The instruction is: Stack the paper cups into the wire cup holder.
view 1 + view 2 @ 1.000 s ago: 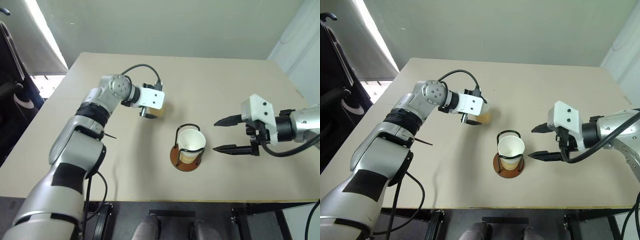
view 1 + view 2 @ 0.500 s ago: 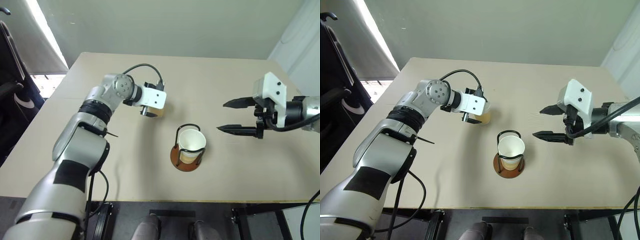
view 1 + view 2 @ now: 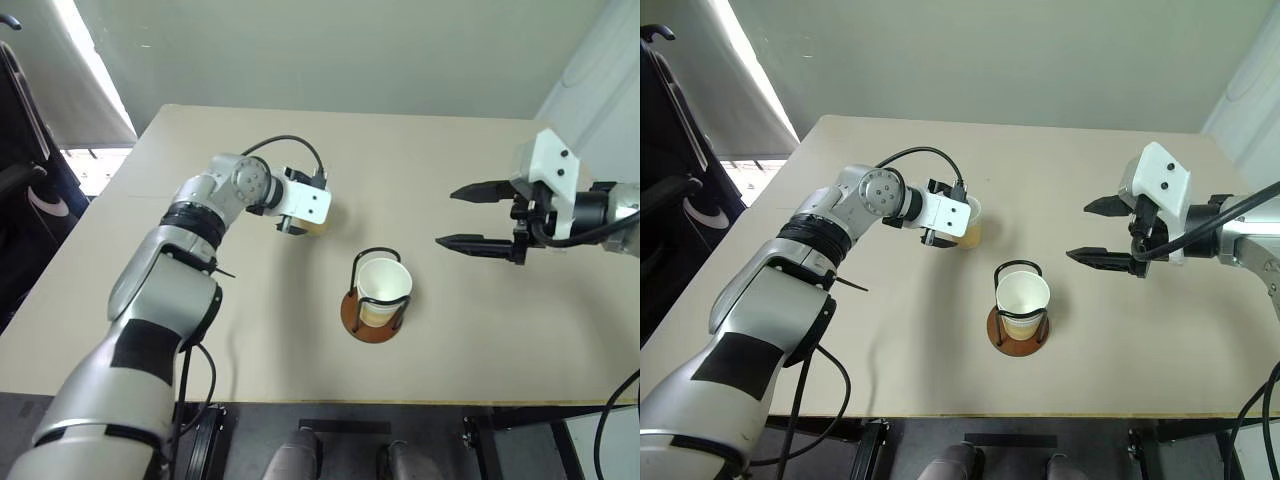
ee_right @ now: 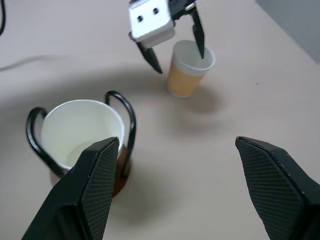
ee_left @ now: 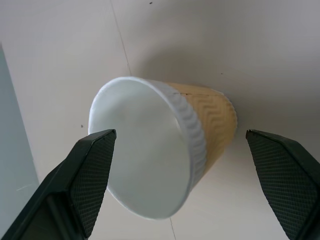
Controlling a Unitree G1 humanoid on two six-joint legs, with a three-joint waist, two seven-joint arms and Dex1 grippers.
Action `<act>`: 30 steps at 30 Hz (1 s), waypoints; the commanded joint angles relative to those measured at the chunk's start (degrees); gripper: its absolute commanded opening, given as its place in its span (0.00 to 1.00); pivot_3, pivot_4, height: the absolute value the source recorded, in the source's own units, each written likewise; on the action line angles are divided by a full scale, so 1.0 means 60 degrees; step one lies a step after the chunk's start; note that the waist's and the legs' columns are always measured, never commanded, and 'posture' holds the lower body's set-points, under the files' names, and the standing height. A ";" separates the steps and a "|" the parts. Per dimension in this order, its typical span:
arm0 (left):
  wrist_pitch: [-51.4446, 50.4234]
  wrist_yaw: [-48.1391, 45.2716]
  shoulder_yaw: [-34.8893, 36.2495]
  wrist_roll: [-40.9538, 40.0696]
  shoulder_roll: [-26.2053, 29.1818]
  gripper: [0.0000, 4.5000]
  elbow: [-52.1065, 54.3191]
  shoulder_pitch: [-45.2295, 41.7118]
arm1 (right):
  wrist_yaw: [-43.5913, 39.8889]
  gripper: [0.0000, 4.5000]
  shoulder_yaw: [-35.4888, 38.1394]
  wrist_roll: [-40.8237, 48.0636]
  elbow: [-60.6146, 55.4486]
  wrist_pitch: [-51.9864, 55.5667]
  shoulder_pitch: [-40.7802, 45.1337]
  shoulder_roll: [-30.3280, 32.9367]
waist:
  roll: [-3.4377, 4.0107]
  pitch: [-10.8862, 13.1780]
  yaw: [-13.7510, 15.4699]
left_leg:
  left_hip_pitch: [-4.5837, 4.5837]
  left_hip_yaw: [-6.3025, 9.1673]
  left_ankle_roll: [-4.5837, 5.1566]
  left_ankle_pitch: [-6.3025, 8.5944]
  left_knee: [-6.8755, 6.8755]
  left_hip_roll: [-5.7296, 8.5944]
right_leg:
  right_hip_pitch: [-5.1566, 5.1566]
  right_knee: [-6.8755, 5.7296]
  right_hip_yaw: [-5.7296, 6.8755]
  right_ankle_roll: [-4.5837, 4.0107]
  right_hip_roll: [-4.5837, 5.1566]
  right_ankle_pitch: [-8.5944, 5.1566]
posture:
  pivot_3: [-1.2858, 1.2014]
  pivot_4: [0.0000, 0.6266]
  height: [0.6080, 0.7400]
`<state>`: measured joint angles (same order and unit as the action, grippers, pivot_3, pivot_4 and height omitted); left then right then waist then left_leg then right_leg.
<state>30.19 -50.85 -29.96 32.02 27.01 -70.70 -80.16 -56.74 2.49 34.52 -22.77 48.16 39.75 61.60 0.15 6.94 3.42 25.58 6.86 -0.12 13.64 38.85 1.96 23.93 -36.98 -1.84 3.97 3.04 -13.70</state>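
One paper cup (image 5: 200,130) stands upright on the table, white inside with a tan lower band. My left gripper (image 3: 303,222) is open around it, a finger on each side with gaps to the cup wall. The wire cup holder (image 3: 375,254), black loops on a reddish-brown base, stands near the front middle of the table with another paper cup (image 3: 385,282) seated in it. My right gripper (image 3: 447,217) hovers open and empty to the right of the holder, above the table. In the right wrist view the holder (image 4: 131,115) and the left gripper's cup (image 4: 186,75) both show.
The tan table (image 3: 480,340) has its front edge in front of the holder. A black cable (image 3: 290,140) loops over my left wrist. A dark chair (image 3: 20,200) stands off the table's left side.
My right gripper has risen and drawn back to the right, away from the holder, staying open. The left gripper has stayed around its cup.
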 commanded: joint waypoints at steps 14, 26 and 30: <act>-0.0123 0.0149 0.0131 0.0119 -0.0283 0.19 -0.0273 -0.0323 | 0.0112 0.84 0.0465 -0.0014 0.0135 -0.0051 0.0148 0.0090 | 0.0000 0.0000 0.0010 | 0.0003 0.0000 0.0000 0.0000 0.0012 -0.0001 | 0.0002 -0.0005 -0.0004 0.0002 0.0001 -0.0001 | 0.52 0.24 1.00; -0.0007 -0.3038 0.1306 -0.1605 -0.0032 0.01 0.0420 -0.0587 | -0.0377 0.84 0.0577 -0.0159 0.0322 -0.0368 -0.0189 0.0494 | 0.0000 0.0000 0.0018 | 0.0030 0.0005 0.0001 0.0000 0.0022 0.0001 | 0.0018 -0.0005 0.0001 0.0003 -0.0005 -0.0002 | 0.52 0.24 1.00; -0.0082 -0.5061 0.2071 -0.3045 0.0236 0.01 0.1585 -0.0720 | -0.0881 0.84 0.0545 -0.0329 0.0439 -0.0757 -0.0421 0.0895 | -0.0001 0.0001 0.0023 | 0.0070 0.0018 0.0004 0.0001 0.0038 0.0001 | 0.0044 -0.0006 0.0004 0.0005 -0.0005 0.0000 | 0.52 0.24 1.00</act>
<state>29.57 -77.61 -20.03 17.63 27.53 -65.06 -81.95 -60.85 3.48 33.28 -19.91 45.21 36.84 65.66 0.15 6.95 3.55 26.02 6.90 -0.09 13.65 39.07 1.99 24.24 -37.02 -1.82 4.00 2.99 -13.70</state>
